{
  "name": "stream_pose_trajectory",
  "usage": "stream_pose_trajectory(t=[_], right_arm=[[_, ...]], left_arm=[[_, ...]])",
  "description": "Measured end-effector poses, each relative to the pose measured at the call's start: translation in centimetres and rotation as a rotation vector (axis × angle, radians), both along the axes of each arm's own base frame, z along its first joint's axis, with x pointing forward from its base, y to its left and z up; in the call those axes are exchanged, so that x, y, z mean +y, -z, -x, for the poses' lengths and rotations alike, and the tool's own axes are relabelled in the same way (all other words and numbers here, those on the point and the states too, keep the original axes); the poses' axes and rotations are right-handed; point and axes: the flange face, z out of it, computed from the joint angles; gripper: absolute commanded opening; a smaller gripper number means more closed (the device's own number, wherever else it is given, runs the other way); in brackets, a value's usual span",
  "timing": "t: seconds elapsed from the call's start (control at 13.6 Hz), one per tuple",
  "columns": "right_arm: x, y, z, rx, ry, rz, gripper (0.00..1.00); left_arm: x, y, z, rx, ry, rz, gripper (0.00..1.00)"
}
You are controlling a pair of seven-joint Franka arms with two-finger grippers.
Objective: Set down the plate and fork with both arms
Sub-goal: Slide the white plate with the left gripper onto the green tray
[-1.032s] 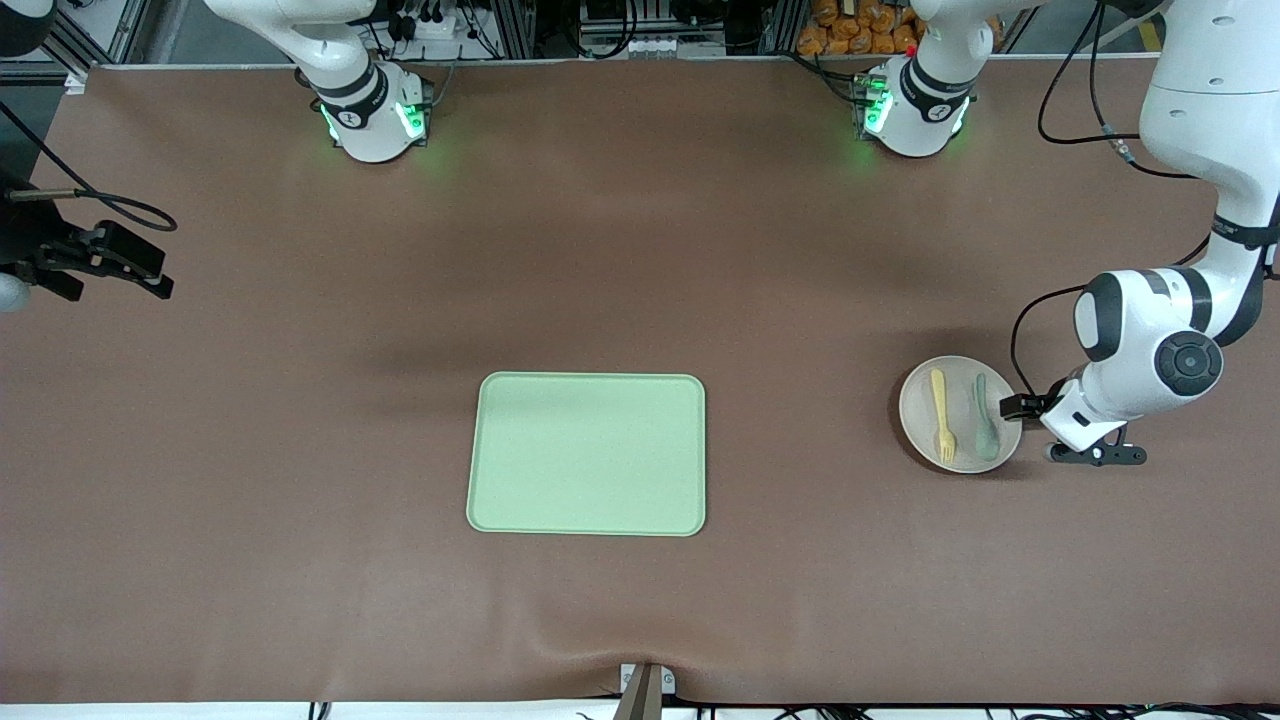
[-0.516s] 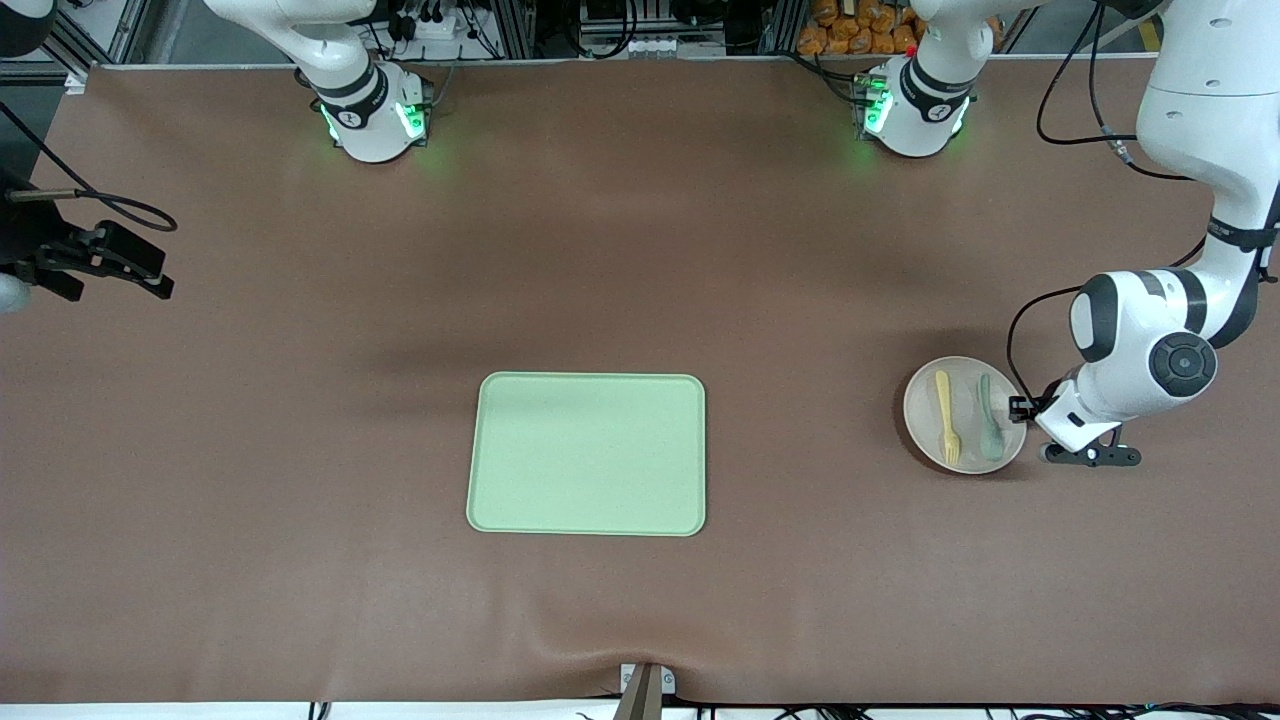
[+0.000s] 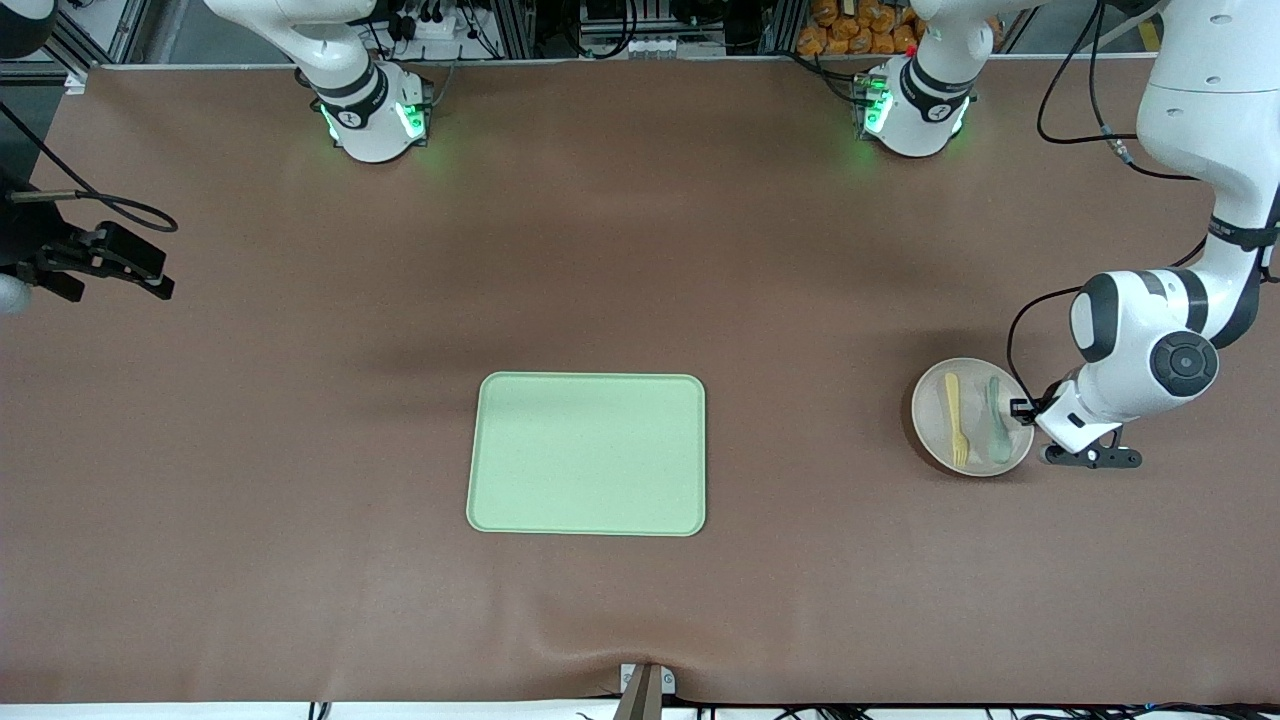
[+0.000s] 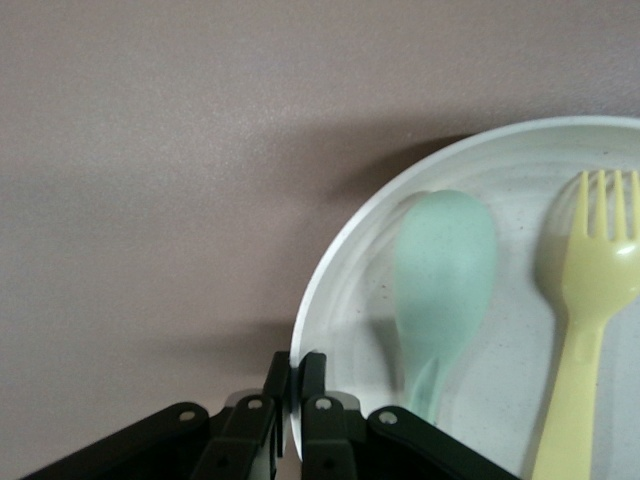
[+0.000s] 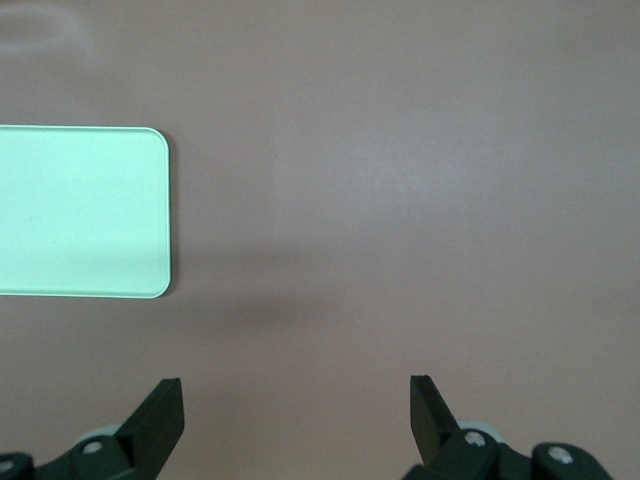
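No readable text, labels, brands or numbers — nothing legible on any surface

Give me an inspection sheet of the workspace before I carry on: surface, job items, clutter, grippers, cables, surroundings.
Surface: brown table mat, smooth at the edge nearest the front camera.
Job's things: plate at the left arm's end of the table, holding the fork beside a spoon; green tray mid-table.
Clutter: nothing seen.
Grippers: left gripper shut on the plate's rim; right gripper open, waiting over bare mat at the right arm's end.
Cables: black cable looping from the left arm's wrist above the plate.
Surroundings: green-lit arm bases along the table edge, equipment racks past them.
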Motion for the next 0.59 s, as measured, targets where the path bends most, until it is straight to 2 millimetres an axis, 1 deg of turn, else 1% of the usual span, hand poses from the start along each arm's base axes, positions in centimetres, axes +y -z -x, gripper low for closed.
stream_pose_trajectory(t=[0.15,0.44,0.59], right_arm=[[0.0,0.0,0.0,0.0,0.0,0.0,1.0],[0.0,0.0,0.0,0.001,0.0,0.0,1.0],[0.0,0.0,0.0,0.001,0.0,0.0,1.0]], left_arm=[[-1.2,-0.5,-0.5,-0.014,-0.026,0.046,0.0],[-4.7,-1.4,-1.4,-0.039,-0.084,0.164,0.0],[-5.9,-1.9,-1.8,-0.047,-0.099,0.202,0.0]])
